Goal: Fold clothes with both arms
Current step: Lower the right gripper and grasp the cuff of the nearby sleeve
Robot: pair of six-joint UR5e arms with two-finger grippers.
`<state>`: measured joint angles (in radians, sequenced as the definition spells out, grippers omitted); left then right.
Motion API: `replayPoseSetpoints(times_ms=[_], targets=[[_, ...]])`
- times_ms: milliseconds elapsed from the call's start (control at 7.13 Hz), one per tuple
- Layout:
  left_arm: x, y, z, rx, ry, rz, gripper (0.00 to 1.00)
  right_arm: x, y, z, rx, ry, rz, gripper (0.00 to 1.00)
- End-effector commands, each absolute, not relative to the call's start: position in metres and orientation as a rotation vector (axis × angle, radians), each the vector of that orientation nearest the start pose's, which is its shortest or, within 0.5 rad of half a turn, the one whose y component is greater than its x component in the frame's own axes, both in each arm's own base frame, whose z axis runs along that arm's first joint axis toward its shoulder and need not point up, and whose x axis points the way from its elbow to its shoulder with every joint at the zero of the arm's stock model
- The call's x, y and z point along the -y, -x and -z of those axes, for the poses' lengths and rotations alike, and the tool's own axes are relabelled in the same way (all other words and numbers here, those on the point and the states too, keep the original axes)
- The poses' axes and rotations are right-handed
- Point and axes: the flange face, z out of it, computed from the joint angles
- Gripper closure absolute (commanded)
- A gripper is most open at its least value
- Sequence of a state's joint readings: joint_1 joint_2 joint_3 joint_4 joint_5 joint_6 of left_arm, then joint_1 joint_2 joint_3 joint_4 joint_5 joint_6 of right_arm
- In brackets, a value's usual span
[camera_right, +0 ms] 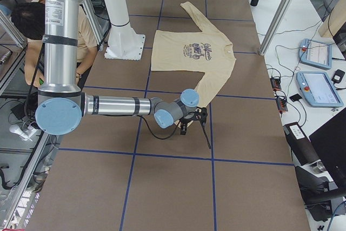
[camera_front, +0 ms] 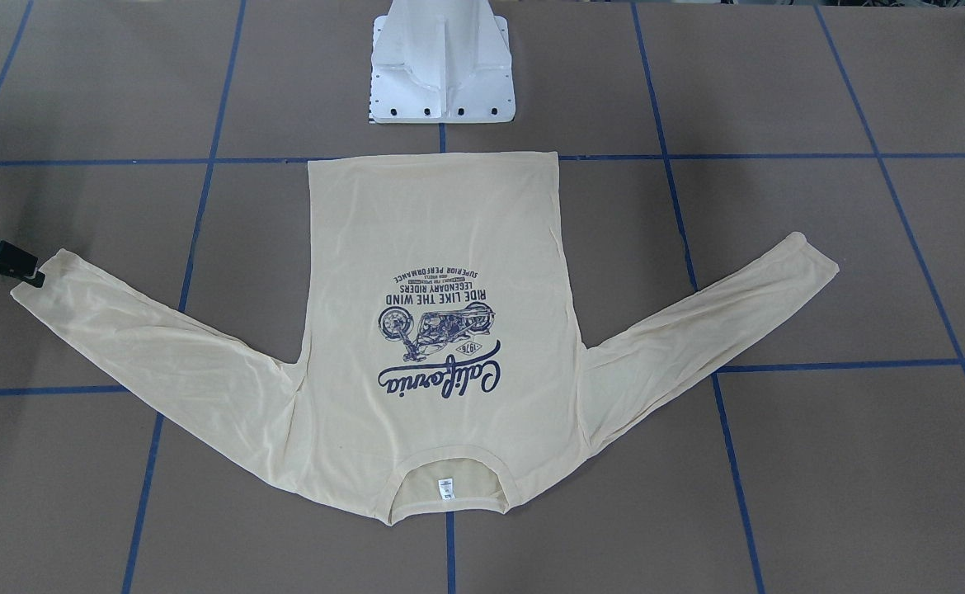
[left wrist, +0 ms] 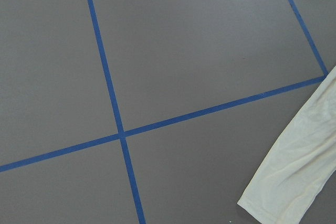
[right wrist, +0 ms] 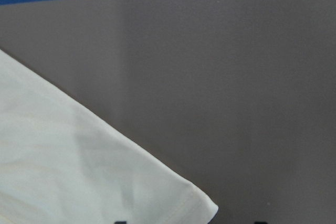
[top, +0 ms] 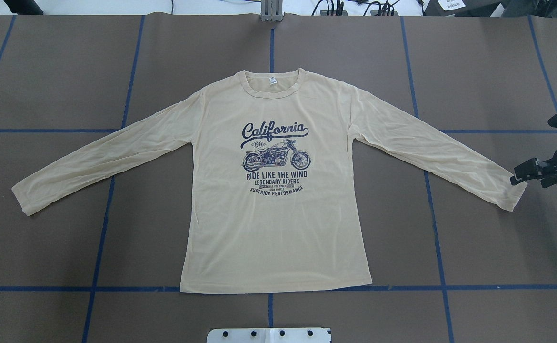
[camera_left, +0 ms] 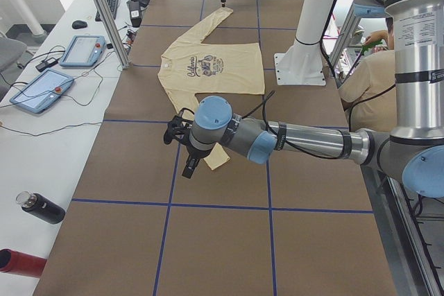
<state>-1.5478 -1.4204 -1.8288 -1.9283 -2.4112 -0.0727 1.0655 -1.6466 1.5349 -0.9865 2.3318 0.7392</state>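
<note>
The pale cream-yellow long-sleeved T-shirt [top: 278, 200] lies flat, print up, both sleeves spread, its collar away from the robot base. It also shows in the front view [camera_front: 433, 330]. My right gripper [top: 521, 175] is low, right at the right sleeve's cuff [top: 514, 195], and is open. In the right wrist view the cuff corner [right wrist: 199, 203] lies between the two fingertips. It holds nothing. My left gripper [camera_left: 173, 129] shows only in the left side view, over the left cuff [left wrist: 294, 182]. It is open.
The brown table cover [top: 69, 71] has a blue tape grid. The white pedestal base [camera_front: 441, 74] stands just behind the shirt's hem. Tablets [camera_left: 41, 91] and two bottles [camera_left: 41, 209] lie on the side bench. A person [camera_right: 32, 25] sits behind the robot.
</note>
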Motion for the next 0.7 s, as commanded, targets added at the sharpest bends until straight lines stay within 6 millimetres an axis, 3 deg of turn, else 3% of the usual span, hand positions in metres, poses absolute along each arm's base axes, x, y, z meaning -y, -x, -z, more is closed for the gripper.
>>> replayPoseSetpoints(times_ms=[0,561], targets=[[0.4460,0.0489,-0.5566,-0.843,-0.398,-0.151,0.00,0.4506,0.1758,-0.6554,0.860,0.079,-0.044,0.23],[0.4460,0.0489,-0.5566,-0.841,-0.400,-0.157,0.00,0.4535,0.1774,-0.6548,0.861,0.079,-0.045,0.33]])
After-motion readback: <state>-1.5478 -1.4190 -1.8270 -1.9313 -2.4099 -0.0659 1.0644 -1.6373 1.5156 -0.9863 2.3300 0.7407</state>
